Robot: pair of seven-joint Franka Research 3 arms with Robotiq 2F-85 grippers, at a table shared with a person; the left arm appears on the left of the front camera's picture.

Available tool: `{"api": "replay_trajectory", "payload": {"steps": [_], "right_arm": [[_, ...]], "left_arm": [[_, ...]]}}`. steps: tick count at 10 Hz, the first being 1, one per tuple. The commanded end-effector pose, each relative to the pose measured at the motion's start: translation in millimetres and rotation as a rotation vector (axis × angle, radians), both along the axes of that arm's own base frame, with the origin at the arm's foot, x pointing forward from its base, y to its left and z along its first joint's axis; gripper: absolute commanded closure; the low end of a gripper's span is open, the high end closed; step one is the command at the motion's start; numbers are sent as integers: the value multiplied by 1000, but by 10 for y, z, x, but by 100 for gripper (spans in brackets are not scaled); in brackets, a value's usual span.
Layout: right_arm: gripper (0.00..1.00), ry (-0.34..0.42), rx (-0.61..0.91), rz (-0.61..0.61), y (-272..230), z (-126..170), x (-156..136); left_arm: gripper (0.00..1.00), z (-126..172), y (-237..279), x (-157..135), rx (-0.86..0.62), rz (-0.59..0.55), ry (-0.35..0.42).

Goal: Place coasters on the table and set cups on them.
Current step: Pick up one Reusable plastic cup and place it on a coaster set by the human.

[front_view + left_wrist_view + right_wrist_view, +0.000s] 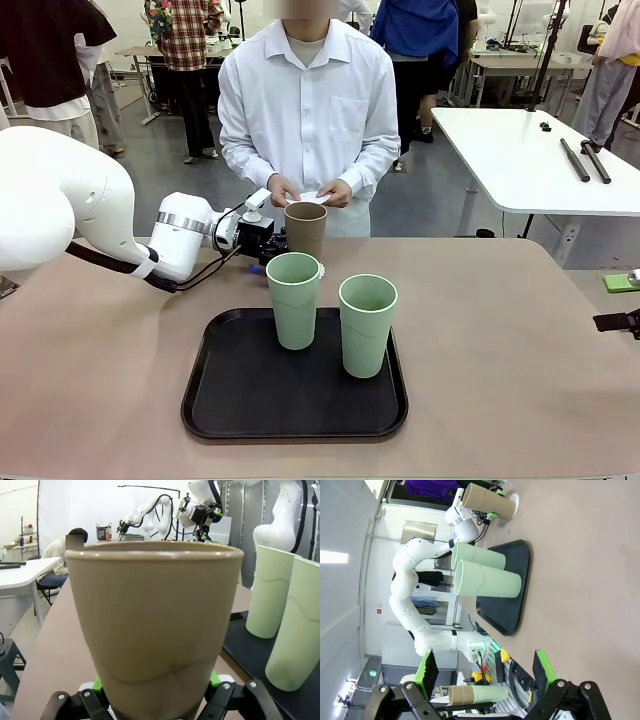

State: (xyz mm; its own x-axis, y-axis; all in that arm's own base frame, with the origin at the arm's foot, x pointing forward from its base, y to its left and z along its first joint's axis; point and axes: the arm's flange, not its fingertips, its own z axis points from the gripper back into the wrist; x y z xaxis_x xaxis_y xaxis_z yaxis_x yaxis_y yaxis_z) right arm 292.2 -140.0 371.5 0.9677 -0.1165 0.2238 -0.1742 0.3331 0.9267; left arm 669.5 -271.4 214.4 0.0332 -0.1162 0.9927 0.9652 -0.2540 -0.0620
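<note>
Robotics lab in open shared hall. White robot arm mounted at tan table, its segmented joints visible from right wrist view. More worktables around: white table carrying black rods, seated person at it. Several people standing among benches behind. Bare grey floor, white partition, ceiling strip light, green exit sign. No household furnishing; plain institutional fit-out throughout.
</note>
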Motion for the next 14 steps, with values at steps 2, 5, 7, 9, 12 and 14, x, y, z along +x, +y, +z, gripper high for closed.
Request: {"api": "replay_trajectory", "payload": {"steps": [2, 5, 7, 9, 12, 14], "right_arm": [[0, -11, 12, -7, -5, -5, 18], [0, -11, 12, -7, -5, -5, 18], [0, -11, 12, -7, -5, -5, 18], [0, -11, 12, -7, -5, -5, 18], [0, -11, 12, -7, -5, -5, 18], [0, -11, 12, -7, -5, -5, 18]], "left_arm": [[18, 37, -23, 111, -4, 23, 7], [18, 71, 8, 154, -27, 39, -3], [18, 67, 1, 170, -30, 40, 3], [18, 38, -5, 179, -23, 32, 15], [18, -20, -12, 186, -15, 27, 29], [14, -37, 3, 185, -12, 30, 31]]}}
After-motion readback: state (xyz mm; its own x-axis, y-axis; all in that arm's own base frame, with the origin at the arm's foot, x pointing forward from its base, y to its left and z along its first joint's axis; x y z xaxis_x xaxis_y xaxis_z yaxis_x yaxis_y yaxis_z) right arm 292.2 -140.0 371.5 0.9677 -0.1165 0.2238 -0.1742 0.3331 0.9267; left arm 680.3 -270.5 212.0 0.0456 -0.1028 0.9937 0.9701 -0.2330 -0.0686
